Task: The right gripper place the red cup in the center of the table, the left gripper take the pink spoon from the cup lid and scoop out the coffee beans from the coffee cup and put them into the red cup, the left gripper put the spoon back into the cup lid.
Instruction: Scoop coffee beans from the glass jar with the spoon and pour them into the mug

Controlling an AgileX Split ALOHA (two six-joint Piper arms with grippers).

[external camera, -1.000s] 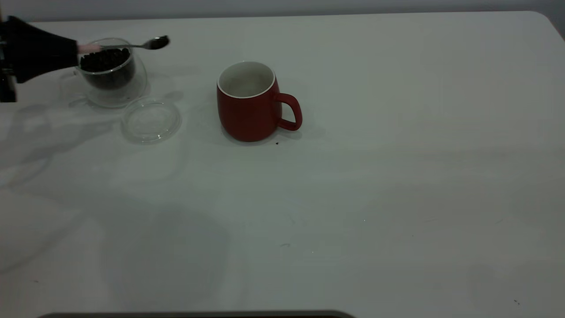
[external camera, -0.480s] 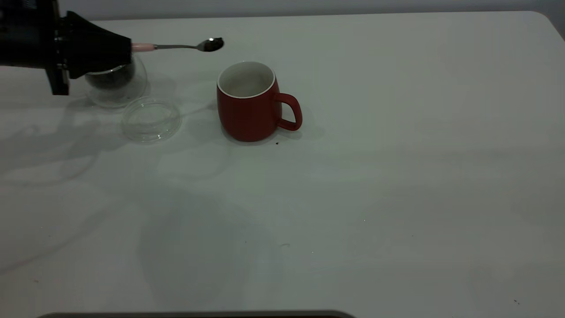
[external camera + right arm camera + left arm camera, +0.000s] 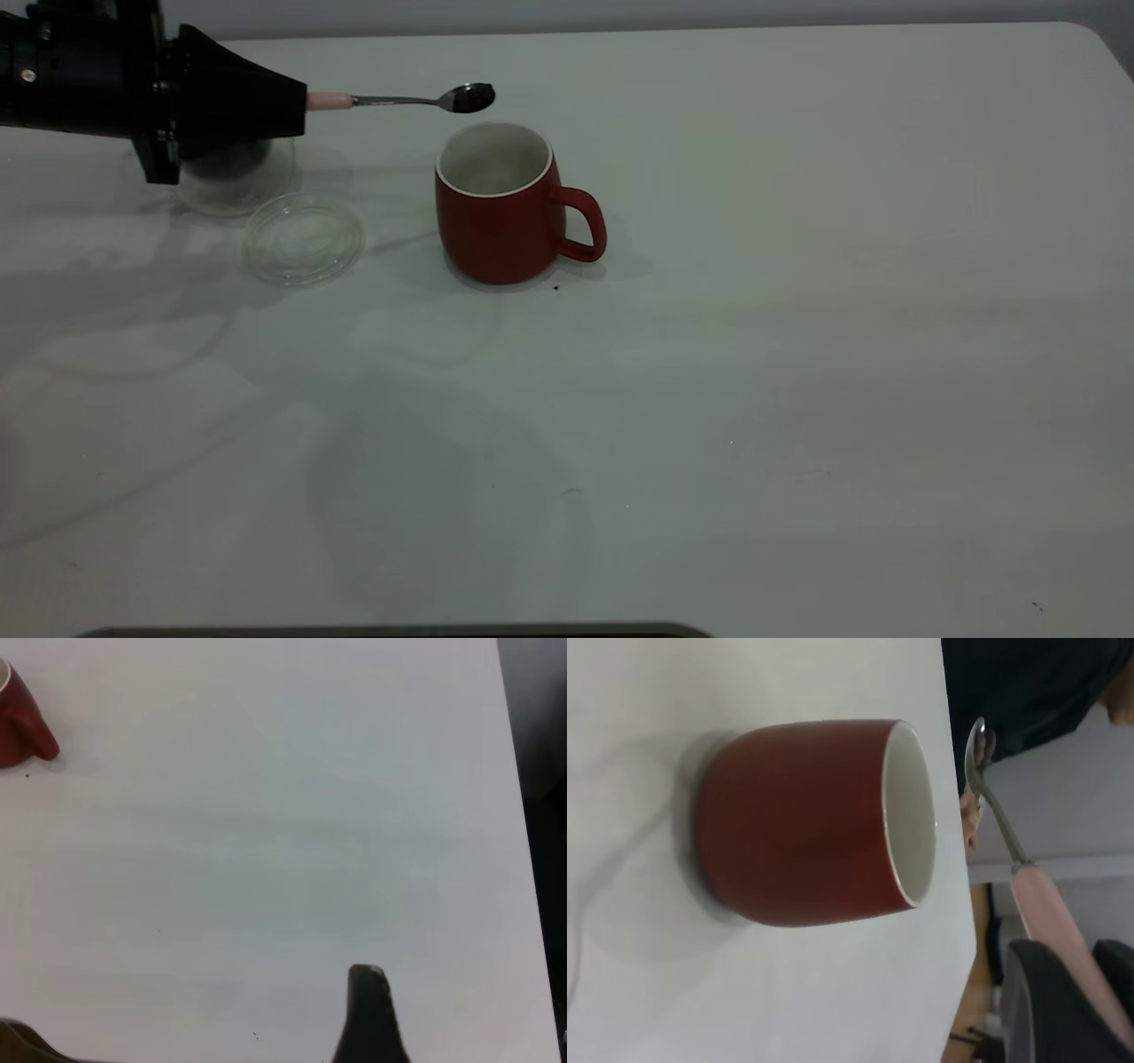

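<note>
The pink spoon (image 3: 403, 99) was held level above the table (image 3: 797, 354), its bowl just short of the far rim of the red cup (image 3: 500, 206) and darkened with what appeared to be a few coffee beans; the load could not be counted. Over the preceding second the spoon had travelled from above the coffee cup (image 3: 232, 173) toward the red cup, which indicated that scooping was finished and the transfer leg was nearly complete, with only the tip into the cup outstanding. The left gripper (image 3: 297, 102) was pinched on the pink handle. The red cup stood upright near the table's centre, handle toward the right arm's side, and its white interior showed no beans that could be made out. The coffee cup, largely hidden behind the left arm, held a dark mass of beans. The cup lid (image 3: 303, 240) lay flat and empty just beside it. The right gripper (image 3: 370, 1014) was parked well apart; its fingers were open.
</note>
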